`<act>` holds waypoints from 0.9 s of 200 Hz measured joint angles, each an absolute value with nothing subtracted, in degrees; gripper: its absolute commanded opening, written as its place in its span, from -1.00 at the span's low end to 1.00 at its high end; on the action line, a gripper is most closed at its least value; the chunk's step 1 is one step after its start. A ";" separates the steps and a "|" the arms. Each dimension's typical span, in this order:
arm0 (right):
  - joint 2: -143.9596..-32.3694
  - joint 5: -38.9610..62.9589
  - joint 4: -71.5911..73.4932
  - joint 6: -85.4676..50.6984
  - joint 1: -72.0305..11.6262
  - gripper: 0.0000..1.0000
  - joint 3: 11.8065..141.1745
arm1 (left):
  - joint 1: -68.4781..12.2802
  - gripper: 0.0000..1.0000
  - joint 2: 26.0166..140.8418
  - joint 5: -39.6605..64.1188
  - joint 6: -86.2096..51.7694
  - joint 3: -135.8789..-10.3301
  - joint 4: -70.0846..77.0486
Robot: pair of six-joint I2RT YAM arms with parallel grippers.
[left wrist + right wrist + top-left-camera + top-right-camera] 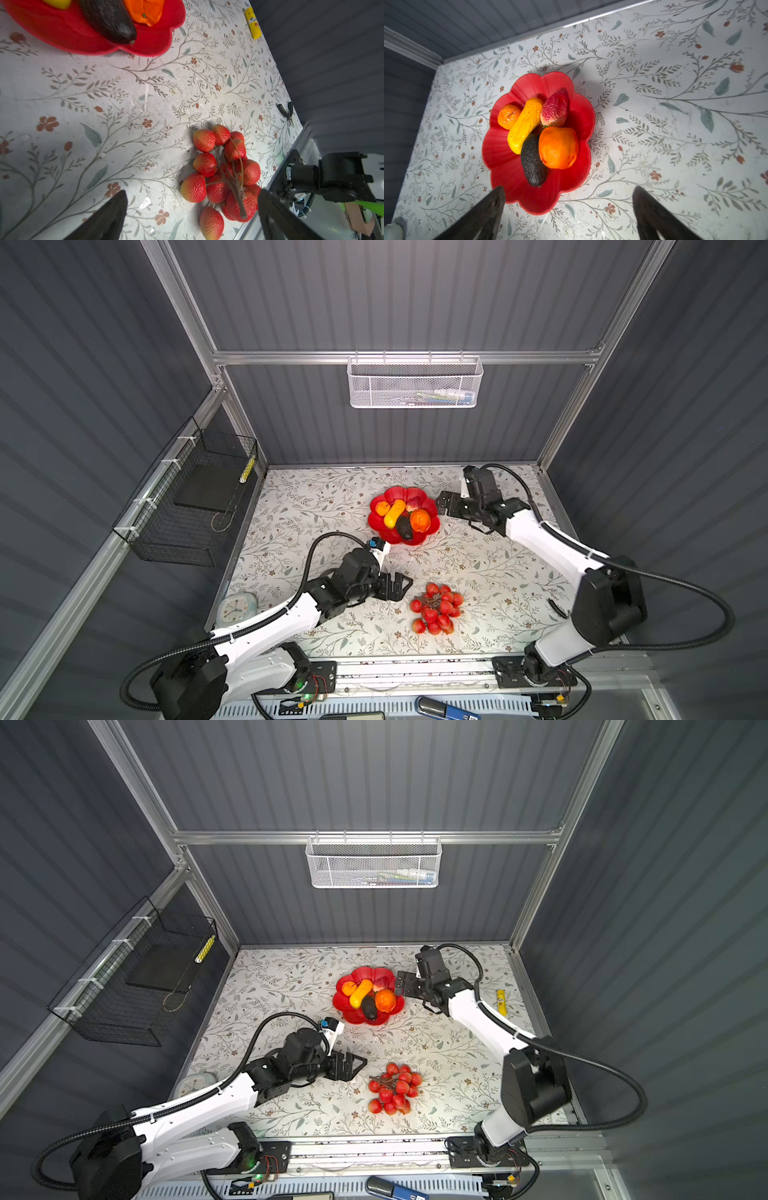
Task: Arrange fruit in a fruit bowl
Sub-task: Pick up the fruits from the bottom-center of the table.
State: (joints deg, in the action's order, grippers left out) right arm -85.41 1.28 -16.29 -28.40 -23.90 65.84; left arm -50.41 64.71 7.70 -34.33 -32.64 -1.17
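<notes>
- My left gripper (399, 587): jaws wide, empty; berry bunch (436, 608) at its four o'clock.
- My right gripper (445, 504): jaws wide, empty; fruit bowl (375, 523) at its nine o'clock.

The fruit bowl (581, 116) was glossy red. The long fruit (525, 126) was yellow; the small orange (508, 116) and large orange (558, 147), orange; the avocado (532, 160), black; the strawberry (555, 109), mottled red-cream. The berry bunch (436, 608) was red. The desk (498, 572) carried a grey-green branch print.

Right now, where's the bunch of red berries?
In both top views the bunch of red berries lies on the table, outside the fruit bowl, just beside the left gripper.
</notes>
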 measured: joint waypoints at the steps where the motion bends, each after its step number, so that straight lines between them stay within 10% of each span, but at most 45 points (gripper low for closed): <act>1: -85.10 1.26 -16.19 -28.45 -23.88 0.97 65.54 | -50.57 0.94 64.79 7.62 -34.33 -32.64 -1.19; 180: -65.08 -3.20 -15.07 -31.51 -19.97 0.98 45.21 | -59.29 -0.11 87.26 11.66 -32.25 -47.46 -7.25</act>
State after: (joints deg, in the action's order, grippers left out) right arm -65.08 -3.20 -15.07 -31.51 -19.97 45.21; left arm -59.29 87.26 11.66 -32.25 -47.46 -7.25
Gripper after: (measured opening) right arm 0.989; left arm 0.521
